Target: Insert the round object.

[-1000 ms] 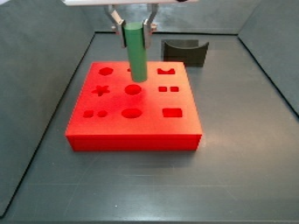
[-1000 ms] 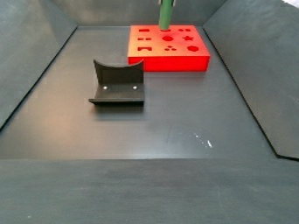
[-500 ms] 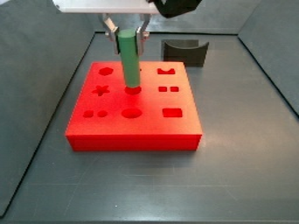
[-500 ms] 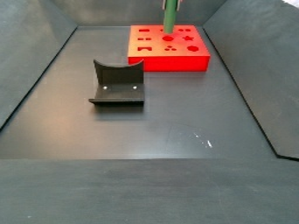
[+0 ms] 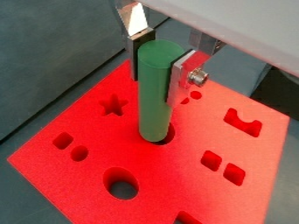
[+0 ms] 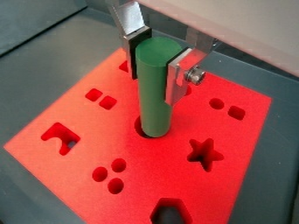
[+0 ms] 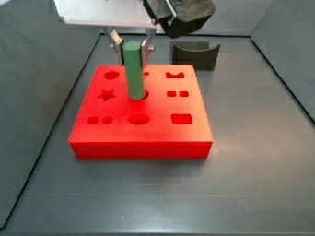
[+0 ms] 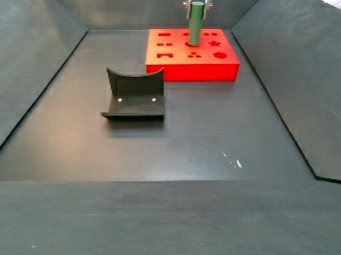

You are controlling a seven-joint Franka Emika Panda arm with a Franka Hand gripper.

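Observation:
The round object, a slim green cylinder peg (image 5: pixel 158 92), stands upright with its lower end just above the round hole near the middle of the red block (image 5: pixel 93 171). It also shows in the other wrist view (image 6: pixel 156 87) and in both side views (image 7: pixel 133 69) (image 8: pixel 194 22). My gripper (image 5: pixel 163 61) is shut on the peg's upper end, one silver finger on each side, right above the red block (image 7: pixel 142 124). The gripper (image 6: pixel 158 59) shows the same grip in the other wrist view. The hole's rim is partly hidden by the peg.
The red block (image 8: pixel 193 60) has several other shaped holes: a star (image 6: pixel 205 153), round holes (image 5: pixel 121 184), small squares and a notched slot. A dark grey curved block (image 8: pixel 134 95) lies on the dark floor, also behind the red block in a side view (image 7: pixel 194 53). Tray walls surround the floor.
The gripper has moved down with the peg. The peg's lower end has come down close to the round hole.

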